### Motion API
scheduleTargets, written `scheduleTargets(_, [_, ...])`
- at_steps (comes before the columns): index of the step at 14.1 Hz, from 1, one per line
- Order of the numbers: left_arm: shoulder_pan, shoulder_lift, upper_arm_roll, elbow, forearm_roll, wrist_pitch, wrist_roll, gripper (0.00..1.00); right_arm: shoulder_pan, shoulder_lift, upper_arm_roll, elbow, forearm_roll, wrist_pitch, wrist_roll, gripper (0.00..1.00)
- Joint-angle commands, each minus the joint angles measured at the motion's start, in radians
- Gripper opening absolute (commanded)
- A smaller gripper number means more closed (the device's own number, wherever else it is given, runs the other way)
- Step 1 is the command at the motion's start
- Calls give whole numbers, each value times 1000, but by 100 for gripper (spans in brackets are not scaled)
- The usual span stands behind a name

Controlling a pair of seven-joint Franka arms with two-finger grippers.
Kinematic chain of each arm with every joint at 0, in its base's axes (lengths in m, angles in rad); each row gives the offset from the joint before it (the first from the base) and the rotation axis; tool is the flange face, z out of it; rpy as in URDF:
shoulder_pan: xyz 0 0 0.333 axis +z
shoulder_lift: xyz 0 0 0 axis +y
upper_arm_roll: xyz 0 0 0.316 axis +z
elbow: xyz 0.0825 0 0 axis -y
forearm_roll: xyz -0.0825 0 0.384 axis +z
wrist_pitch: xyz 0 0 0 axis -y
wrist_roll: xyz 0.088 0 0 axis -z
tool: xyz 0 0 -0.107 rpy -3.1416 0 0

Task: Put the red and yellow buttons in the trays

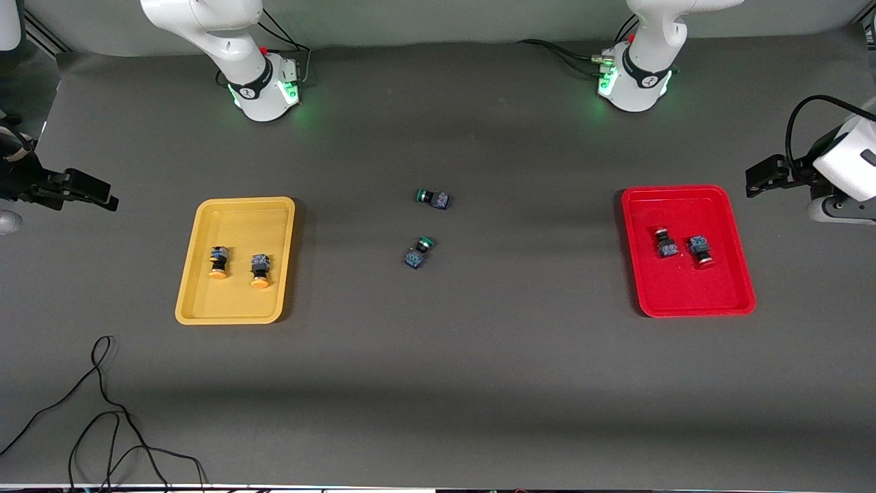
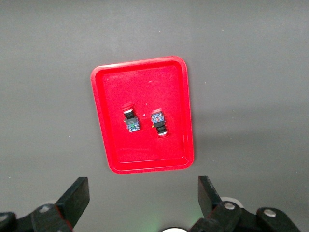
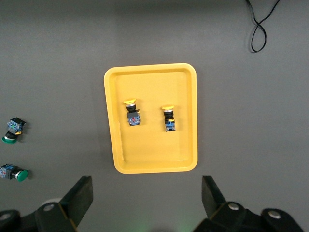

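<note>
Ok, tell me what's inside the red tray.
The red tray holds two red buttons, lying side by side on their sides, apart from each other. Nothing else shows in it, and nothing covers its floor; both claws are clear of it.

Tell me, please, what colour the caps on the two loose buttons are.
Green caps, clearest in the front view.

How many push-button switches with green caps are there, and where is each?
2. Both lie on the bare table between the trays: one green-capped switch farther from the front camera, the other green-capped switch nearer to it. None seems hidden.
</note>
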Motion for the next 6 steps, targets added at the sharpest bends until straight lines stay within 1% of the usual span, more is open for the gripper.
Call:
scheduleTargets(1, [-29,-23,19,-10,19,-9,-18,100,13,-18,-7,-10,-23,-7,15,100])
scheduleTargets(6, [-34,-18,11,-4,19,-24,-19,100,13,-18,-7,-9,-25,-6,14,100])
